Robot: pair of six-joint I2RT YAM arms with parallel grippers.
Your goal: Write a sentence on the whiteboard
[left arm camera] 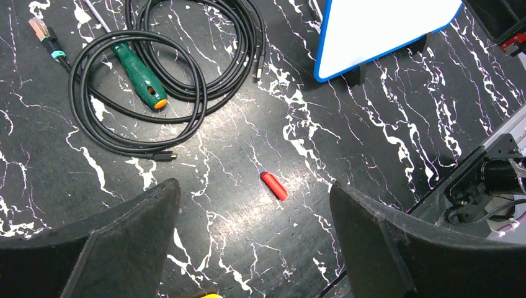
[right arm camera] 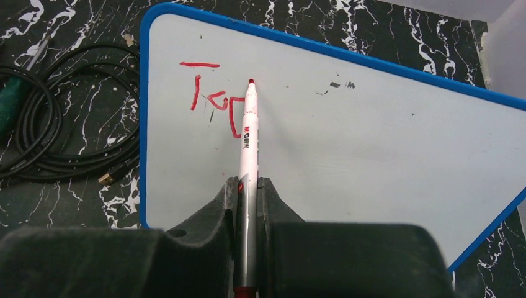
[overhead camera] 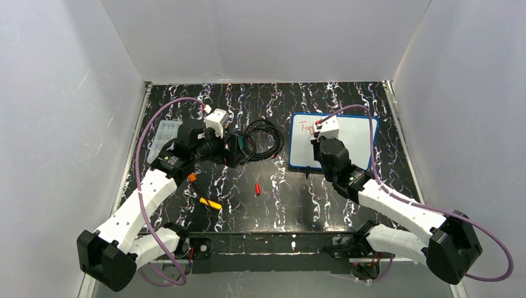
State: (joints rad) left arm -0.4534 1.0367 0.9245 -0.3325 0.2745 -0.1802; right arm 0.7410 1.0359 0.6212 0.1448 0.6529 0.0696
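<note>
The whiteboard [overhead camera: 356, 146] with its blue frame lies at the table's back right; it also fills the right wrist view [right arm camera: 372, 143], and one corner shows in the left wrist view [left arm camera: 378, 31]. The sentence [right arm camera: 208, 93] [overhead camera: 307, 127] is a few red strokes near the board's top left, reading "To" plus a partial letter. My right gripper [right arm camera: 248, 186] [overhead camera: 319, 133] is shut on a white marker [right arm camera: 248, 130], whose red tip is just off the last stroke. My left gripper [left arm camera: 254, 198] [overhead camera: 231, 152] hovers open over the table, with a red marker cap [left arm camera: 273, 185] [overhead camera: 257, 189] lying below it.
A black cable coil [overhead camera: 260, 141] [left arm camera: 167, 62] lies left of the board, with a green-handled screwdriver [left arm camera: 139, 77] inside it. At the back left sits a clear plastic box [overhead camera: 166, 133]. A yellow-handled tool [overhead camera: 209, 203] lies near the left arm.
</note>
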